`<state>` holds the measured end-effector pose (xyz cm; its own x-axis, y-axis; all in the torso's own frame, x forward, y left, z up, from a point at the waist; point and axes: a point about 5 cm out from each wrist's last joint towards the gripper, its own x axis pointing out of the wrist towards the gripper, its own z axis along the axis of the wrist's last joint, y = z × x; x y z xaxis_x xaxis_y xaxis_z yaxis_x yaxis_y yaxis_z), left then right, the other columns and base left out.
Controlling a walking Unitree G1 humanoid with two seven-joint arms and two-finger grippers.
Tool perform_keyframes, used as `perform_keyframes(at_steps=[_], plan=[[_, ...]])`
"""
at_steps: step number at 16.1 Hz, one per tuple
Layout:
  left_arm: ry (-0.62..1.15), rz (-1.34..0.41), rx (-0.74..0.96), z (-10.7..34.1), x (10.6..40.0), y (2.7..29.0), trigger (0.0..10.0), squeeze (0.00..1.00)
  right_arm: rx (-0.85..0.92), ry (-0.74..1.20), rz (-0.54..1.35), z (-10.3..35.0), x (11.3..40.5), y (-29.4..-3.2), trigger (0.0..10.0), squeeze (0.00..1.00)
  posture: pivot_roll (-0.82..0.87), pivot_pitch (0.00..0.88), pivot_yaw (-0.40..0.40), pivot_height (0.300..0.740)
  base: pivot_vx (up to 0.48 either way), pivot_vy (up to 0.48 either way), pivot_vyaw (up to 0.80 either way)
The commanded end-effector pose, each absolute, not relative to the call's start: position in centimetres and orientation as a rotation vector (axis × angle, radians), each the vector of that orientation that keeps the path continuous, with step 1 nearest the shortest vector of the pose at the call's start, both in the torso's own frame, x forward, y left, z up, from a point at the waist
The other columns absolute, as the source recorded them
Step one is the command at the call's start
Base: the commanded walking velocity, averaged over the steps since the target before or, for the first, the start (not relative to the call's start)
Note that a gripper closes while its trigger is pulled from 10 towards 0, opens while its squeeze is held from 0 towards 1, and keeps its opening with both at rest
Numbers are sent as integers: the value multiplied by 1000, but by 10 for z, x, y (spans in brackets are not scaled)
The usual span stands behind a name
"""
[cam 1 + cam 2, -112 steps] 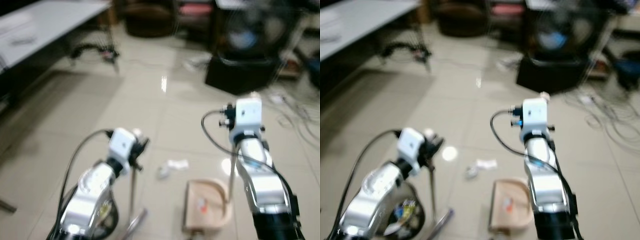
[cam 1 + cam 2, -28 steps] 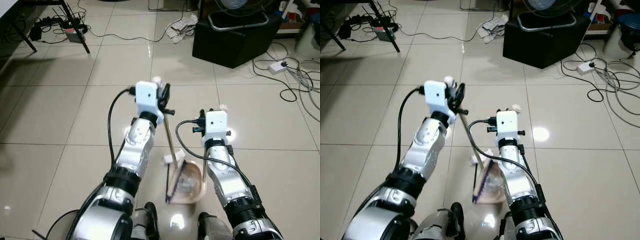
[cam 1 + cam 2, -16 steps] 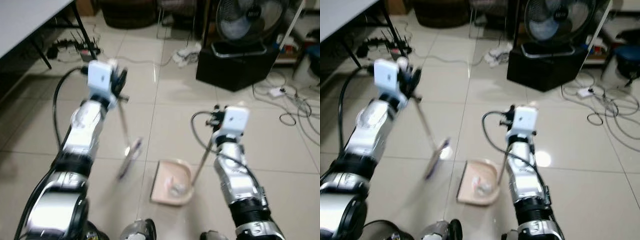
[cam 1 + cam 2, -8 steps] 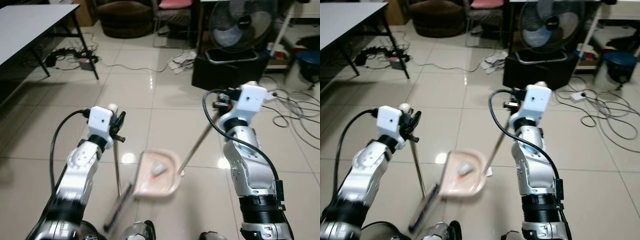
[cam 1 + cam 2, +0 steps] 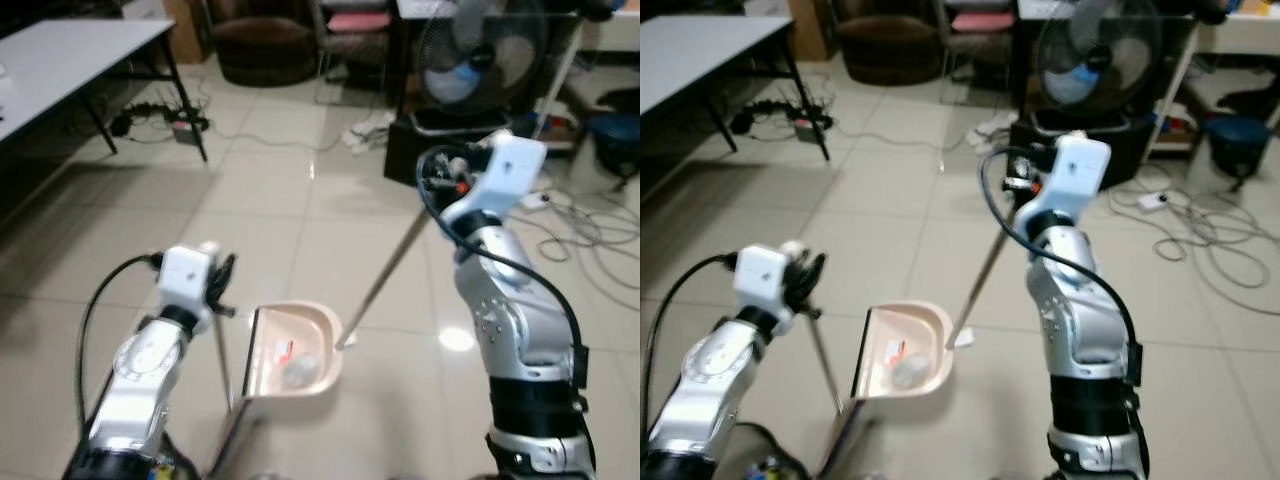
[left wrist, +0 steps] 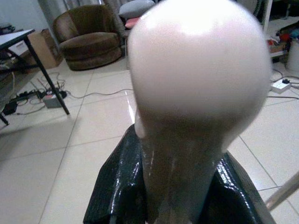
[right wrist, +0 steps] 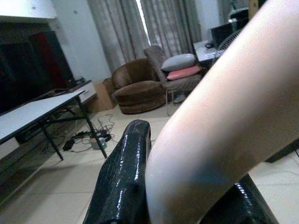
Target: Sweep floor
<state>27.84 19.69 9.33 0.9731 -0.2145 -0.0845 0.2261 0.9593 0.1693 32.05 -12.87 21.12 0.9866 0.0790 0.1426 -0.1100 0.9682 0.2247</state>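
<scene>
Tiled floor [image 5: 300,215] runs far toward a fan [image 5: 470,60] and loose cables [image 5: 585,235]. Right gripper [image 7: 187,177] clamps the dustpan [image 5: 295,350] handle, pan lifted near centre with debris [image 5: 297,372] inside; left gripper [image 6: 173,196] clamps the broom [image 5: 222,365]. Any tilt could spill the debris.

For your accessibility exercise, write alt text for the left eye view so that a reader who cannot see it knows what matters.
A humanoid robot's right gripper holds the long handle of a beige dustpan with swept scraps inside, above a tiled floor. Its left gripper grips a broom handle beside the pan. A standing fan, loose cables and a grey table lie beyond.
</scene>
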Motion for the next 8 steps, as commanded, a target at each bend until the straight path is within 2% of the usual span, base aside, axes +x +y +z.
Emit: perform_keyframes(at_steps=[1, 5, 8], plan=[[32, -219, 202, 102, 278, 195, 10000, 0, 269, -197, 144, 232, 319, -125, 10000, 0, -96, 0, 94, 740, 0, -480, 0], [60, -210, 192, 98, 272, 193, 10000, 0, 273, -191, 175, 242, 317, -123, 10000, 0, -98, 0, 85, 740, 0, -480, 0], [121, -200, 186, 87, 266, 194, 10000, 0, 278, -199, 187, 251, 318, -123, 10000, 0, -94, 0, 80, 740, 0, 0, 0]])
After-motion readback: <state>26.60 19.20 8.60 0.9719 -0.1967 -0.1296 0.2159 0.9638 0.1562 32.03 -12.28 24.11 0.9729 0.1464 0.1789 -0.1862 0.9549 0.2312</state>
